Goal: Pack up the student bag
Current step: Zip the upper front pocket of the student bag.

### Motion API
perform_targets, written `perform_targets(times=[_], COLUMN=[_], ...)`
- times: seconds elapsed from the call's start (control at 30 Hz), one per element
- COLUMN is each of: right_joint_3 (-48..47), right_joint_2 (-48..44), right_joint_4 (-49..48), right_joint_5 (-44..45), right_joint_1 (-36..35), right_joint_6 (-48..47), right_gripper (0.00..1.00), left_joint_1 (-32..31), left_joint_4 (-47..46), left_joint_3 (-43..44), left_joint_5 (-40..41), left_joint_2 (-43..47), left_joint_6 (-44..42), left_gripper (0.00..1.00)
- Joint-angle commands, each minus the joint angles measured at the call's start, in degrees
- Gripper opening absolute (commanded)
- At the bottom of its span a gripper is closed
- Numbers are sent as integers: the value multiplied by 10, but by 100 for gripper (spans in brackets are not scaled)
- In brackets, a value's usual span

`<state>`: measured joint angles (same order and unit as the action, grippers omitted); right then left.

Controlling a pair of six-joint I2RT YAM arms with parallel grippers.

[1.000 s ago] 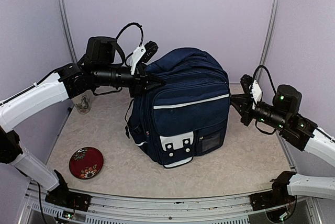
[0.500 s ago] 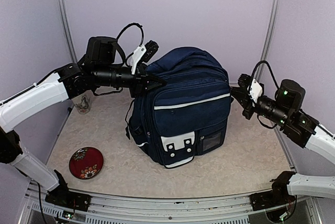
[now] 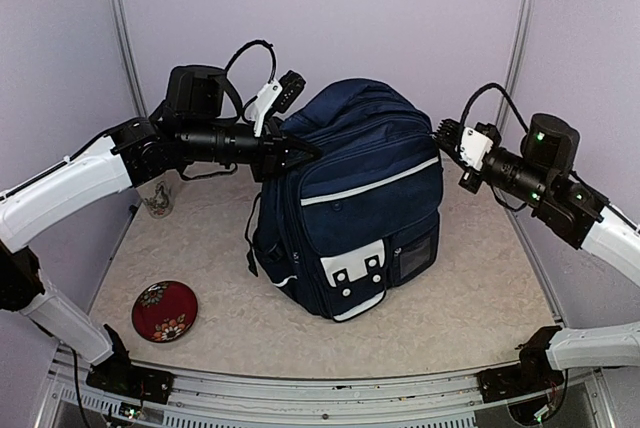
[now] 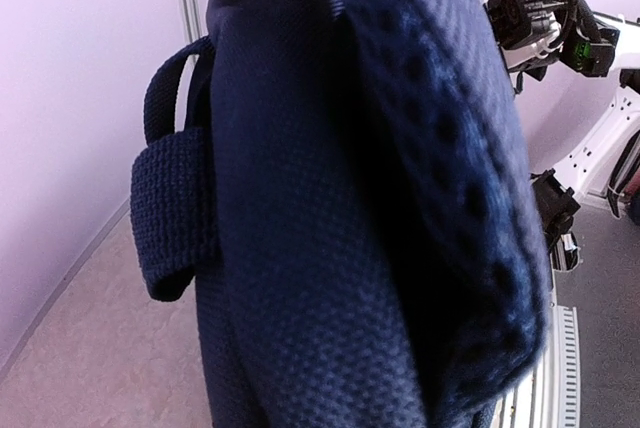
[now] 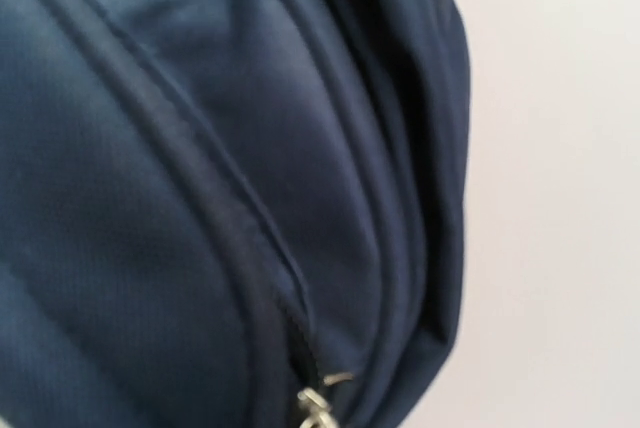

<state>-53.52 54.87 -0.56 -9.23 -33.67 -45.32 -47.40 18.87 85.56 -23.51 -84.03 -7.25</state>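
At the near edge of the table, a metal rail ran from side to side, and behind it the top was a pale, mottled beige sheet. A red dish with a flower pattern lay flat near the front left corner, well apart from everything else.

In the middle of the table stood the student bag, upright, its white-patched front pockets turned toward the near edge and a white stripe across its face. It blocked the view of most of the table behind it.

Farther back on the left, a patterned cup stood near the wall, partly hidden under the left arm. The left gripper reached in level from that side and met the bag's upper back edge. Its fingers tapered to a narrow point against the cloth, but I could not tell whether they pinched it. The left wrist view showed mostly mesh fabric and a strap loop.

The right gripper hung just beside the bag's top right shoulder, and I could not tell its spread. Its wrist view was filled by blue cloth and a zipper pull.

Lilac walls closed the space on 3 sides, with 2 metal posts at the back.
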Motion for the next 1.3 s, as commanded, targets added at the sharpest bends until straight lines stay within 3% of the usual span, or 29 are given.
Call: perform_targets(times=[0.0,0.3,0.47,0.57,0.7,0.8,1.07,1.17,1.27], right_joint_3=[-92,-154,-177,-187,-178,-173,-150,-153,-157], right_joint_2=[7,35,73,91,101,113,144,154,166], right_joint_4=[-134,-166,-178,-192,-239,-287,-468,-495,-514], right_joint_5=[-55,-51,-54,-83,-135,-229,-366,-391,-410], right_joint_1=[-5,-10,-9,-8,12,58,146,158,160], right_joint_6=[-45,-52,-66,-66,-37,38,239,274,299], right_gripper=[0,0,0,0,0,0,0,0,0], left_joint_1=[-23,-24,-48,-84,-134,-160,-184,-222,-262], left_joint_4=[-39,-78,-194,-185,-117,-83,-16,6,24], left_joint_3=[41,40,-37,-30,3,10,30,27,25], left_joint_5=[-26,20,-53,-68,-83,-55,-12,11,54], left_joint_2=[-4,14,11,-1,-7,7,48,72,95], left_joint_6=[24,72,124,103,14,-44,-96,-153,-209], left_gripper=[0,0,0,2,30,43,88,99,99])
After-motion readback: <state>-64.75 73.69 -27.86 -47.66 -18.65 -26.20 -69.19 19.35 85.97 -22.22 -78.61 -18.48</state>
